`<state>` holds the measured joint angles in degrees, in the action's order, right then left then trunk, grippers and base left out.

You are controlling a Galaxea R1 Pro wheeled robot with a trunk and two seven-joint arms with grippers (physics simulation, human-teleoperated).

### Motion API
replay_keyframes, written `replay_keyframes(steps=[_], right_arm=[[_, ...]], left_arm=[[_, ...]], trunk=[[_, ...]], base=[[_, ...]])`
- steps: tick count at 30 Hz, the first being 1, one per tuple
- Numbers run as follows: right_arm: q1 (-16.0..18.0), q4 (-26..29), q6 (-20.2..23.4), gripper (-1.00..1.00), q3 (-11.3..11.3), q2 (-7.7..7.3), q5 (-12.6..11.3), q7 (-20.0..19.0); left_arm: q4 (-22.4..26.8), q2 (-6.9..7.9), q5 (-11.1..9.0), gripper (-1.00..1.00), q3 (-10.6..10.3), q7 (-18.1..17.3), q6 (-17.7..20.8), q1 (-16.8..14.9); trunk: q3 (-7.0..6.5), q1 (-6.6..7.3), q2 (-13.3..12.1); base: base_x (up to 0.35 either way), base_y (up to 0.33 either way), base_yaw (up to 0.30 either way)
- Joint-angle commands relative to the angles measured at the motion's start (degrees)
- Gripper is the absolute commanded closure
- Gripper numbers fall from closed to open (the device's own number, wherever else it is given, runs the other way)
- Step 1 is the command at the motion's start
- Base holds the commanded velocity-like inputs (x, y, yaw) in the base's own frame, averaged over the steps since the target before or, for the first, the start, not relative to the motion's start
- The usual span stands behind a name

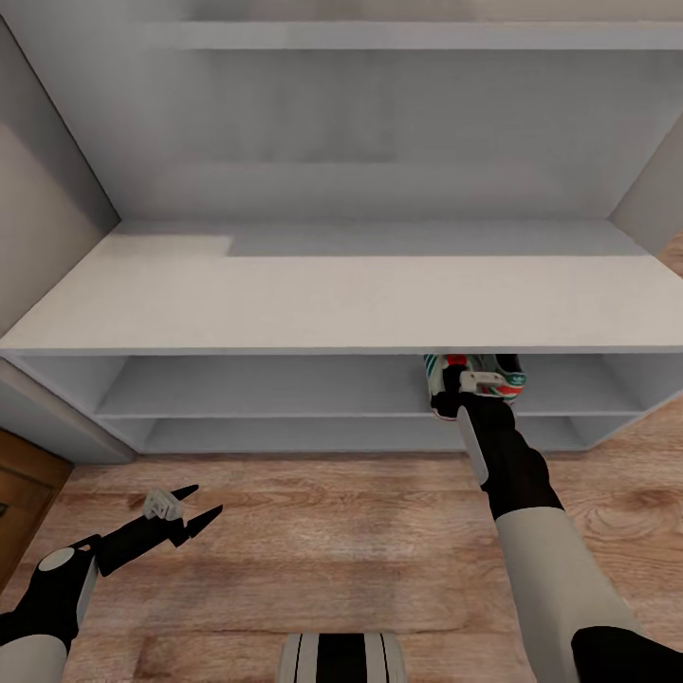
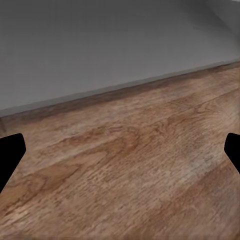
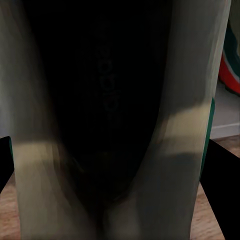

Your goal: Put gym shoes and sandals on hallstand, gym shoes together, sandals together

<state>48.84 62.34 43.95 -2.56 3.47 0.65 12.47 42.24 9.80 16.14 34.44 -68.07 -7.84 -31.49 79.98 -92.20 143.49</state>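
The light-grey hallstand (image 1: 332, 294) fills the head view, with its flat top and two shoe shelves below. My right gripper (image 1: 453, 391) reaches into the upper shelf, shut on a cream gym shoe (image 1: 437, 376) with green stripes. The second gym shoe (image 1: 503, 376), with a red heel, sits on that shelf just to its right. In the right wrist view the held gym shoe (image 3: 115, 100) shows its dark inside between my fingertips (image 3: 225, 175), and the other gym shoe (image 3: 231, 65) is beside it. My left gripper (image 1: 199, 505) hangs open over the corridor floor (image 1: 332, 531). The sandals are out of view.
A dark brown wooden panel (image 1: 24, 484) stands at the left beside the hallstand. The left wrist view looks along bare floor planks (image 2: 130, 165) to a grey wall (image 2: 100, 45). My base (image 1: 341, 656) shows at the lower edge.
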Motion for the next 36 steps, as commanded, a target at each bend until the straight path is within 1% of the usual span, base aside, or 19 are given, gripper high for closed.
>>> replay_keyframes(steps=[1, 5, 13, 25, 36], right_arm=[[0.03, 0.05, 0.26, 1.0, -0.08, 0.04, 0.05, 0.1], [0.03, 0.06, 0.26, 1.0, -0.08, 0.04, 0.08, 0.1], [0.04, 0.04, 0.26, 1.0, -0.15, 0.04, 0.05, 0.1], [0.05, 0.06, 0.26, 1.0, -0.09, 0.04, 0.05, 0.1], [0.03, 0.06, 0.26, 1.0, -0.1, 0.04, 0.14, 0.1]], left_arm=[[0.03, -0.05, 0.55, -1.0, 0.28, -0.18, -0.59, -0.06], [0.03, -0.05, 0.55, -1.0, 0.28, -0.16, -0.59, -0.06], [0.03, -0.05, 0.55, -1.0, 0.28, -0.13, -0.59, -0.06], [0.03, -0.05, 0.55, -1.0, 0.23, -0.17, -0.59, -0.06], [0.03, -0.05, 0.55, -1.0, 0.24, -0.15, -0.59, -0.06]], trunk=[[0.04, 0.01, 0.02], [0.04, 0.01, 0.02], [0.04, 0.01, 0.02], [0.04, 0.01, 0.02], [0.04, 0.01, 0.02]], base=[[0.0, 0.0, 0.0], [0.018, 0.0, 0.0], [0.18, 0.0, 0.0], [0.05, 0.0, 0.0], [0.004, 0.0, 0.0]])
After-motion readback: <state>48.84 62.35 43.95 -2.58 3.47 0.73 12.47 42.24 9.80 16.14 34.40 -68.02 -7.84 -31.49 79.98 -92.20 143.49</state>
